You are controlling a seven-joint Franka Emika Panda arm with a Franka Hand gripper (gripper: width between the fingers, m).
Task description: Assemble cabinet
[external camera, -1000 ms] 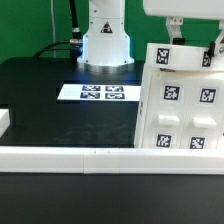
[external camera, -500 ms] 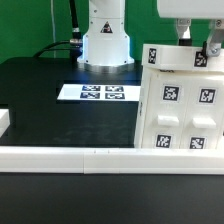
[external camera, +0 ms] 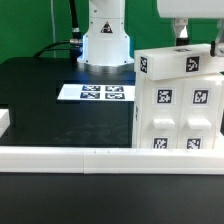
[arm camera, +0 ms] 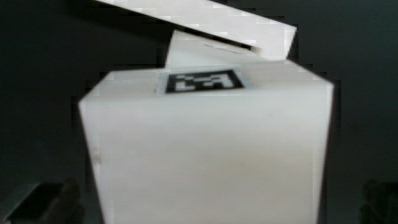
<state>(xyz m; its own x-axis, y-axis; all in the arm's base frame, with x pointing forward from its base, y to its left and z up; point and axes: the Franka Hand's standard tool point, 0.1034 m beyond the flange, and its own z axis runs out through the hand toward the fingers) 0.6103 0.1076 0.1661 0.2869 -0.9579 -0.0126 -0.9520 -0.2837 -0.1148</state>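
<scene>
Since a second ago the small tagged panel that hung tilted in the pincer has come to lie flat as the top face of the cabinet [external camera: 178, 100], and the fingers have opened wide. Nearest the exterior camera runs a long low white rail [external camera: 70, 157], smooth and square-edged, spanning the front of the black table [external camera: 40, 95], whose surface is matte and faintly textured. Behind the rail, on the exterior view's right, stands the cabinet: a boxy body of smooth white plastic with crisp edges and square black-and-white tags on its front and top. Farther back lies the marker board [external camera: 97, 93], thin and flat, with the robot's glossy white base [external camera: 106, 38] behind it against a green backdrop. The gripper [external camera: 198, 38] hangs just above the cabinet's top, fingers spread wide with the white top block between them. In the wrist view the cabinet [arm camera: 210, 150] fills the frame directly beneath, one tag on its top.
</scene>
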